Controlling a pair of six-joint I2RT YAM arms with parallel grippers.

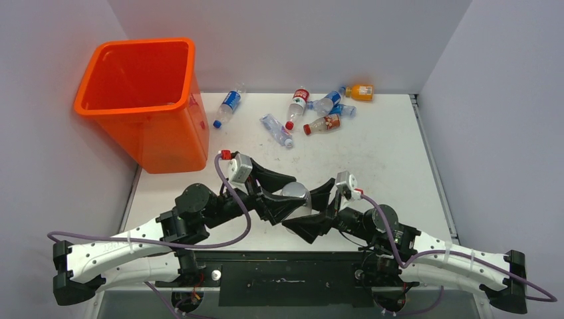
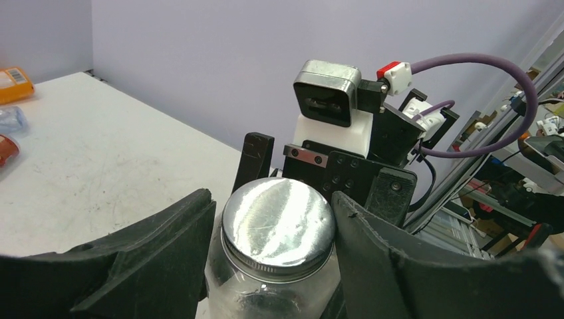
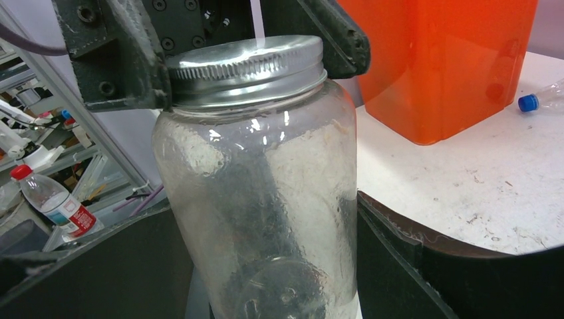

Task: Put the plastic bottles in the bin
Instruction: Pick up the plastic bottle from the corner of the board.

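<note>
Top view: bin (image 1: 140, 100) stands at the table's (image 1: 399, 173) far-left corner. Bottles (image 1: 322, 124) lie scattered along the far side, all outside the bin and well apart from both arms. They include a blue-label bottle (image 1: 229, 106) nearest the bin and an orange bottle (image 1: 361, 92) farthest right. Near the front edge, left gripper (image 1: 289, 198) and right gripper (image 1: 302, 209) meet around a jar with a silver lid (image 1: 294, 197). No other bottle is in either one.

Left wrist view: the left fingers flank the lid from both sides. The right-hand finger touches the rim and the left-hand finger sits just beside it, with a thin dark gap. Can't tell if the jaws actually clamp the lid. The right arm's camera block (image 2: 326, 100) is straight behind the jar. The orange bottle is clipped at the left edge, with two more bottle ends below it.

Right wrist view: the jar (image 3: 266, 199) is clear plastic, roughly upright and slightly tilted. It fills the frame between the right fingers (image 3: 412, 266). The right jaws are clamped on the jar body, with both fingers against the plastic. The left fingers sit at lid height on both sides. The bin is behind on the right, on the table. A blue-capped bottle (image 3: 539, 100) lies beside it. A red-capped bottle (image 3: 53, 199) sits off the table in the clutter on the left.
</note>
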